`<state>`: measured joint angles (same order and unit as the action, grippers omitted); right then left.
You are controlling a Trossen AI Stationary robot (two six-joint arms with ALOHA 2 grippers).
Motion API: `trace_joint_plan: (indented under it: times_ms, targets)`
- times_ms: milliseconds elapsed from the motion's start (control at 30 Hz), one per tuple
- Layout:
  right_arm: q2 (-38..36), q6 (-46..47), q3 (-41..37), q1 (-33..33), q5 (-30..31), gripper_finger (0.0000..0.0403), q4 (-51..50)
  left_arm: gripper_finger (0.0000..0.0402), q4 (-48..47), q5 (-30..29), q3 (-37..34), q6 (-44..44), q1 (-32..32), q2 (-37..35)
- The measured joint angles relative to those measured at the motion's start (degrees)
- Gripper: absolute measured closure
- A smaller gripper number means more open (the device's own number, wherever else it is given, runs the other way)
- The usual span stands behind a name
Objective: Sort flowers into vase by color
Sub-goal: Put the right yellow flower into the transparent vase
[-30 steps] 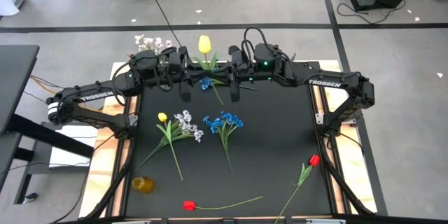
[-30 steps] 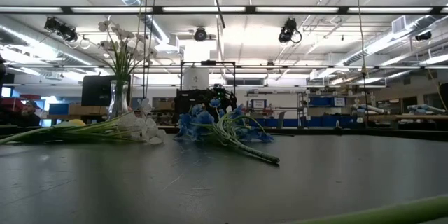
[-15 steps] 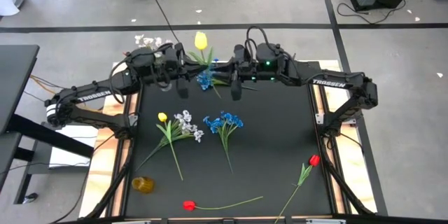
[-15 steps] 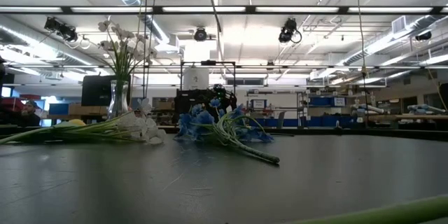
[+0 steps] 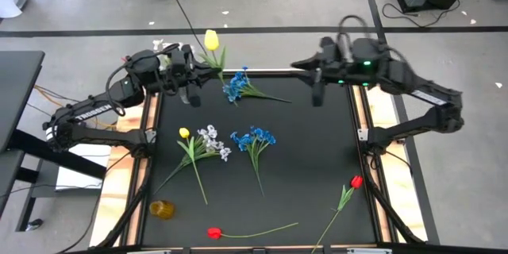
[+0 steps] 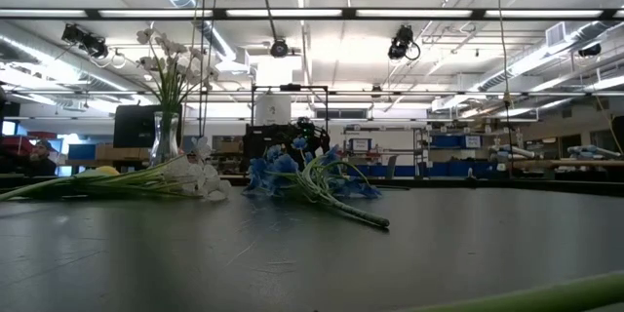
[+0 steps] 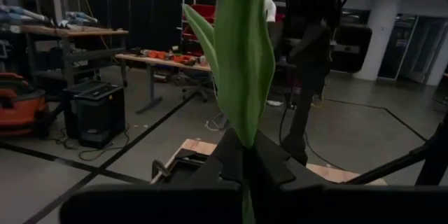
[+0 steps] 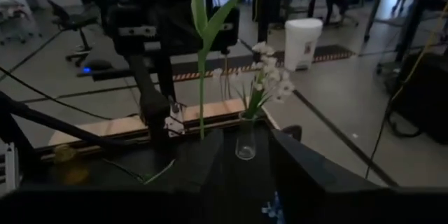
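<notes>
My left gripper (image 5: 198,78) (image 7: 246,147) is shut on a yellow tulip (image 5: 211,40) above the table's far left corner; its stalk (image 8: 201,77) stands upright. Beside it a clear vase (image 8: 246,143) (image 6: 166,138) holds white flowers (image 5: 164,48). A blue flower (image 5: 236,87) lies on the mat by the far edge. My right gripper (image 5: 316,89) (image 8: 241,175) hangs open over the far right part, holding nothing. More flowers lie on the mat: a yellow tulip and white cluster (image 5: 200,138), a blue cluster (image 5: 254,138), and two red tulips (image 5: 355,181) (image 5: 214,232). My left gripper pinches the tulip's green stalk and leaf (image 7: 245,129) between its two fingers, up by the leaves. The fingers come in level from the table's left side and lie across the stalk. The tulip is lifted clear and stands upright, with its blossom above the fingers.
A small amber object (image 5: 161,209) sits on the mat, by its near left corner. Wooden table edges (image 5: 361,115) frame the black mat. A green stalk (image 6: 546,297) lies close to the low camera. Cables and tape lines cross the floor beyond the far edge.
My right gripper has drawn away from the tulip toward the table's right edge and risen. My left gripper has carried the upright tulip toward the far left corner, closer to the vase. The flowers on the mat have stayed put.
</notes>
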<state>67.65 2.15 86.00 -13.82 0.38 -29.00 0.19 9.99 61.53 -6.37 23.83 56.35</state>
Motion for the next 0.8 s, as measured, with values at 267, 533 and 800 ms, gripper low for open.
trace_joint_plan:
  times_ms: [267, 533, 800]
  targets:
    - [-3.4, -0.2, 0.0, 1.1, -2.5, 0.0341, 0.6, 0.0395, -0.1, -1.1, 0.0, 0.1, 0.0, -0.2]
    - [-4.7, -0.2, -0.1, 1.4, -1.9, 0.0342, 1.8, 0.0395, -0.3, -1.2, 0.0, 1.3, 0.0, -0.6]
    - [-3.4, -0.2, -0.1, 1.4, -1.9, 0.0342, 5.0, 0.0395, -10.1, -7.5, 0.0, 2.9, 1.5, -5.6]
